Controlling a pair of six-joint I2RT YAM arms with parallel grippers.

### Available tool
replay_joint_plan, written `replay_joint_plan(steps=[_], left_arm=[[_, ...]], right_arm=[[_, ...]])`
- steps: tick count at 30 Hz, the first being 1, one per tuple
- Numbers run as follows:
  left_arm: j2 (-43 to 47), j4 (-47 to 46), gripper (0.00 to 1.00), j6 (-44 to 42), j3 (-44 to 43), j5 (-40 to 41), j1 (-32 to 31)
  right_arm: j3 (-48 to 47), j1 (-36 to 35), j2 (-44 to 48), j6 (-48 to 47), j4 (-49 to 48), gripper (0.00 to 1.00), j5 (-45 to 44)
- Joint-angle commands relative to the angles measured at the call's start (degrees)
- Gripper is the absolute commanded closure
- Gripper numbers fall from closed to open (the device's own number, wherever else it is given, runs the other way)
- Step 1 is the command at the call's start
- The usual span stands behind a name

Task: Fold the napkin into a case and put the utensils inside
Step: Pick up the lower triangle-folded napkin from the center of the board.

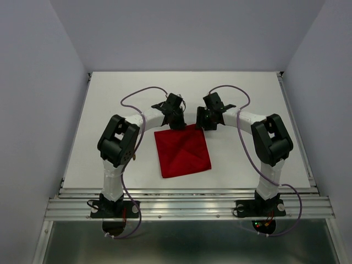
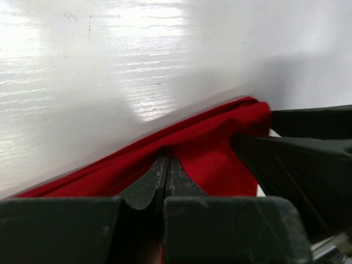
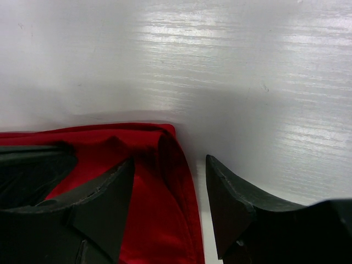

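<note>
Item, the napkin: we record one red cloth lying creased and roughly square on the white table, midway between the two arms, with its far edge under both wrists. Item, left arm: it rises from its base at the near rail, bends at a raised elbow, and sends its forearm inward and away, so the left gripper points down at the napkin's far edge, near its middle. In the left wrist view we find the left gripper with its jaws pressed together, a fold of the napkin pinched at the tips and the cloth raised slightly off the table around them. Item, right arm: it mirrors the left, elbow out and forearm angled inward, and carries the right gripper to the napkin's far-right corner, just beside the left gripper. In the right wrist view we note the right gripper with its jaws apart and holding nothing. One finger sits over the napkin and the other over bare table, so the cloth's side edge lies between them. Item, purple cable: one loop arches over each forearm.
</note>
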State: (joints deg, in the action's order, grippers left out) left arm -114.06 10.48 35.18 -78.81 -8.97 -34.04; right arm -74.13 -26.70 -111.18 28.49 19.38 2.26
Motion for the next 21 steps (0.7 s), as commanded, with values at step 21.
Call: replay_joint_plan(steps=[21], left_arm=[[-3.1, -0.99, 0.99, -1.17, 0.32, 1.15, 0.12]], right_arm=[[-0.67, -0.02, -0.28, 1.65, -3.55, 0.76, 3.81]])
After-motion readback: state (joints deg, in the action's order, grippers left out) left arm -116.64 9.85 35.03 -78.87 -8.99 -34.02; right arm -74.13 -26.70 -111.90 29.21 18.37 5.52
